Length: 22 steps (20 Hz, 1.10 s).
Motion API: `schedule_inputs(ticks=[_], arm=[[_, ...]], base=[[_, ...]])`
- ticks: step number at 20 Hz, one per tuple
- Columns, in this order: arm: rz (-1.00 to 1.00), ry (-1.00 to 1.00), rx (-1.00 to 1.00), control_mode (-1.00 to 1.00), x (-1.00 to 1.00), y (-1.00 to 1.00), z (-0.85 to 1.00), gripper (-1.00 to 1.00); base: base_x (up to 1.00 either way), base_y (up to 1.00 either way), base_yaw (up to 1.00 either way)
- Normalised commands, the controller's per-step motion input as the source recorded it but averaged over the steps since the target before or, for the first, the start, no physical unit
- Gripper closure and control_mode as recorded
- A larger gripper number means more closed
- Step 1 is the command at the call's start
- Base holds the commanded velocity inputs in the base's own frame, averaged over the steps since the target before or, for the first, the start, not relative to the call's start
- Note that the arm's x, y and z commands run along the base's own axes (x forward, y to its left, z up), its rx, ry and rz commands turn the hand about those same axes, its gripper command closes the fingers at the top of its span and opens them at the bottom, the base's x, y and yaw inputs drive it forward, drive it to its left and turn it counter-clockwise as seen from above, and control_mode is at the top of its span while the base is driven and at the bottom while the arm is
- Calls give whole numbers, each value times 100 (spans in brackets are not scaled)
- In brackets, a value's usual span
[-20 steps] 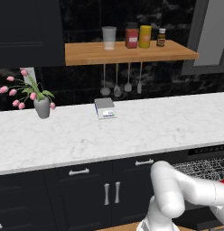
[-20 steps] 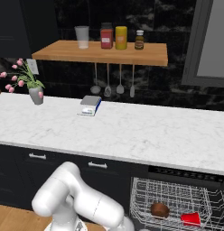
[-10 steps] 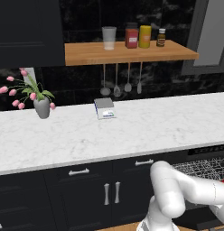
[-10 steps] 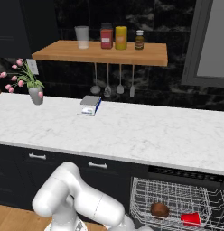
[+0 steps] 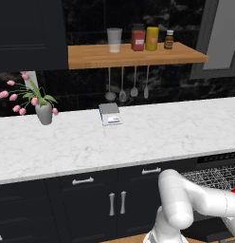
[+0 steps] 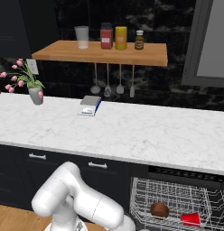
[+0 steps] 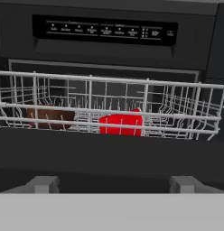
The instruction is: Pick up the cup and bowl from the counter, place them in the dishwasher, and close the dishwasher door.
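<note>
In the left base view the marble table [image 5: 138, 137] carries a grey flower vase [image 5: 43, 113] and a small kitchen scale [image 5: 110, 114], but no cup or bowl. The white arm [image 5: 185, 204] bends low toward the lower right, where the edge of the silver wire rack [image 5: 212, 176] shows, with a sliver of red at the frame's right edge.

In the right base view the rack is pulled out of the dishwasher [image 6: 181, 173]. The dark reddish-brown bowl [image 6: 159, 210] and the red cup [image 6: 191, 219] both lie in it, near each other. The arm reaches down and to the right along the bottom of this view.

The hand view looks level into the open appliance, under its control panel [image 7: 105, 30]: the bowl [image 7: 50, 116] sits at the left of the rack and the cup [image 7: 121, 123] lies on its side just right of it. The tool [image 7: 113, 184] is spread wide and holds nothing.

Both loading steps look done; closing the dishwasher door [image 7: 109, 153] remains. That likely calls for getting the tool beneath the lowered door's outer edge and swinging it upward until it shuts.
</note>
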Motion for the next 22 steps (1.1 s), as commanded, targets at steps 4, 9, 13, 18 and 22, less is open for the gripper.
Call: schedule_inputs(ticks=[4,9,13,18,22], arm=[[4,-37,13,-100,65,52,29,-100],[1,-31,8,-100,72,48,34,-100],[1,-21,0,-100,93,40,21,-100],[5,-11,0,-100,100,28,24,-100],[5,-7,0,-100,100,18,15,-100]], base=[[0,0,0],[0,0,0],[0,0,0],[0,0,0],[0,0,0]])
